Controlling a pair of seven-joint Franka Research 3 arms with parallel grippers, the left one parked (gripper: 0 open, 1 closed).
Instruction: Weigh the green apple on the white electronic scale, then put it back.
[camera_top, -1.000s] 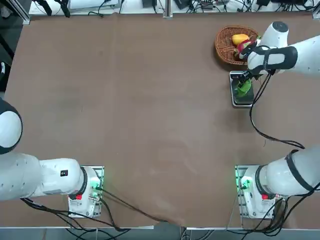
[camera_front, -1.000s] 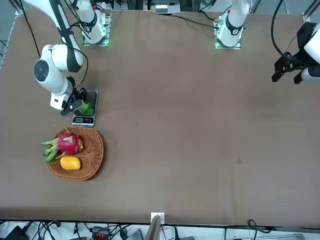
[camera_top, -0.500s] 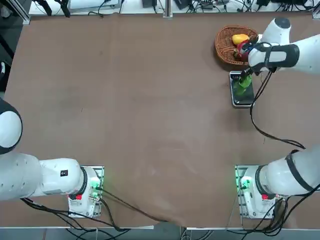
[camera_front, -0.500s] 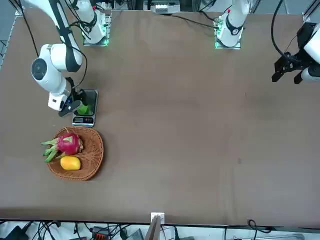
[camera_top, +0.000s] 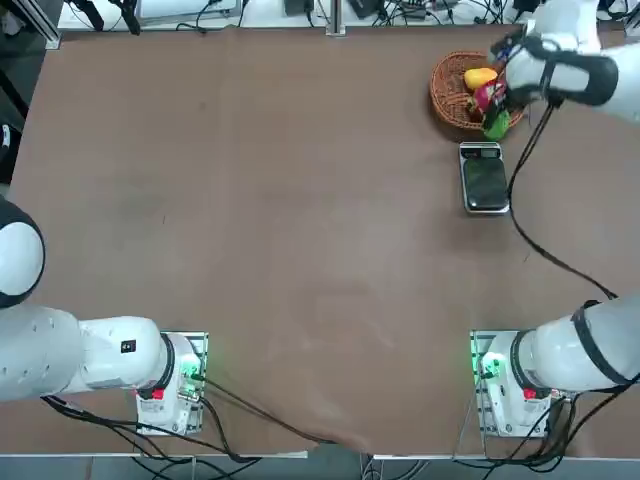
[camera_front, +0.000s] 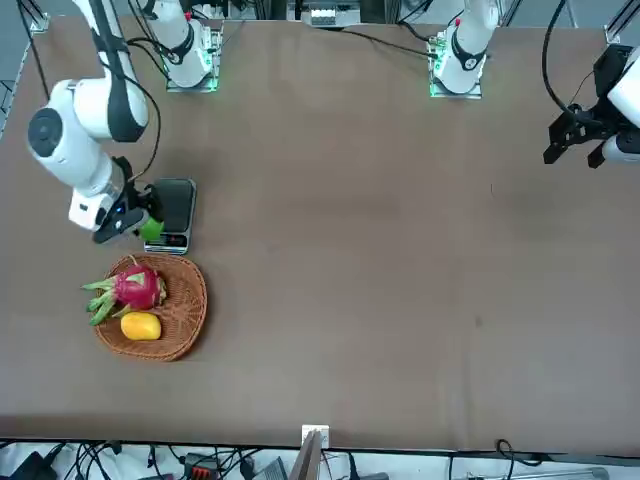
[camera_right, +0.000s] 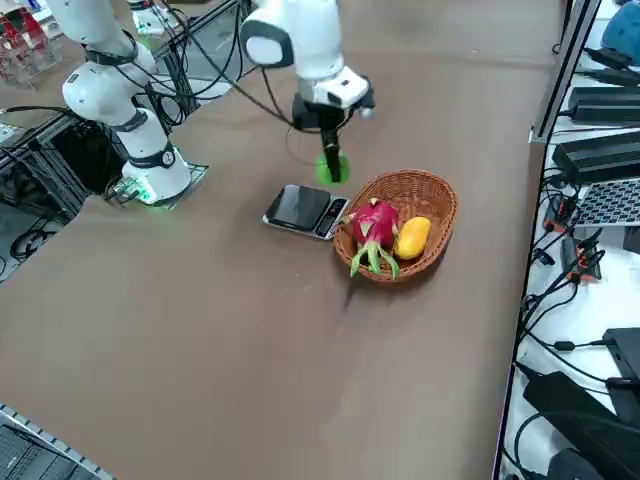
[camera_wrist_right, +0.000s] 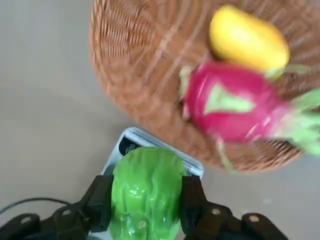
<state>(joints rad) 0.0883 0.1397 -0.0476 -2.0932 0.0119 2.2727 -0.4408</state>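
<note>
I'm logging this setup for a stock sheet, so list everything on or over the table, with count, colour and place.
Green apple: one, bright green, gripped above the table, by the scale and basket
Electronic scale: one, dark top with silver-white rim, on the table beside the basket
Wicker basket: one, brown, on the table
Dragon fruit: one, pink with green tips, in the basket
Yellow fruit: one, orange-yellow, in the basket
Right gripper: one, black, closed on the apple
Robot arms: two, white with dark bands, left and right
</note>
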